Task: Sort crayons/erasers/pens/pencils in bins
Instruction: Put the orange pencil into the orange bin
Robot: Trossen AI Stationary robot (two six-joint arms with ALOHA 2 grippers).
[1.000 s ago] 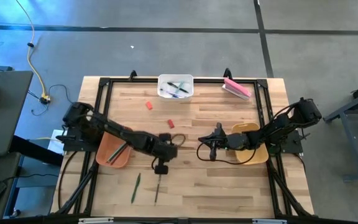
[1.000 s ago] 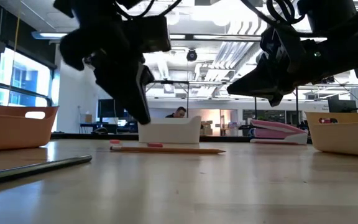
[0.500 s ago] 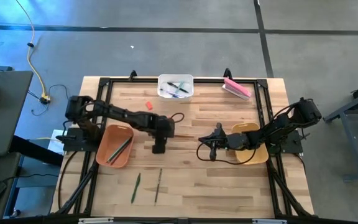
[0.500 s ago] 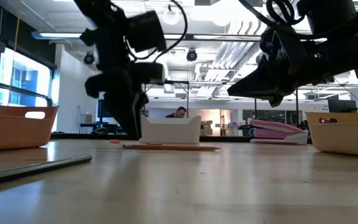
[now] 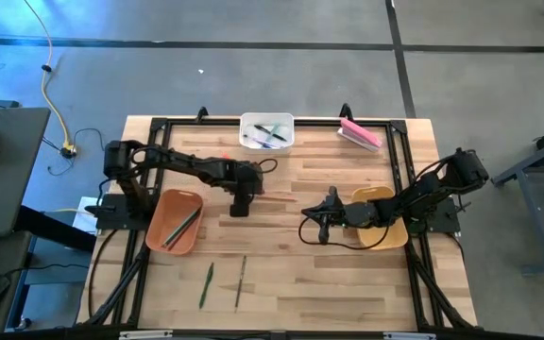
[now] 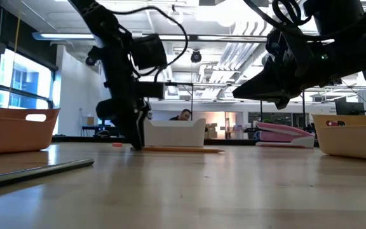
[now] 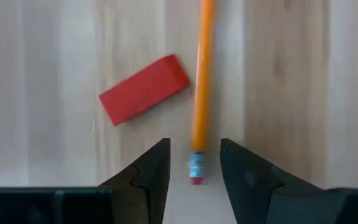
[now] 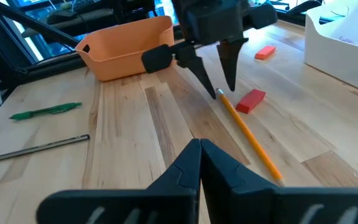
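Three bins are counted on the desk [image 5: 348, 274]: a white bin [image 5: 267, 131] at the far edge, an orange-brown bin [image 5: 174, 221] on the left and a mustard bin [image 5: 379, 219] on the right. No brand, label or writing can be read on any of them.

One orange pencil [image 7: 202, 74], long and thin with a metal band and a pink eraser tip, lies flat near the middle of the desk. One red eraser [image 7: 144, 98], a short flat-sided piece, lies just beside it without touching, and a second red piece [image 5: 226, 160] is seen farther off toward the far left. Two more thin sticks lie at the near edge: a green one [image 5: 206, 284] and a dark one [image 5: 241, 280]. Sticks are also seen inside the white bin and the orange-brown bin; they cannot be counted. One pink block [image 5: 360, 133] sits at the far right.

The left gripper [image 7: 193, 171] is lowered over the pencil's eraser end, its fingers [image 7: 150, 171] held apart on either side of the tip without closing on it. The right gripper [image 5: 316, 227] is held above the desk beside the mustard bin, its fingers pressed together and empty.
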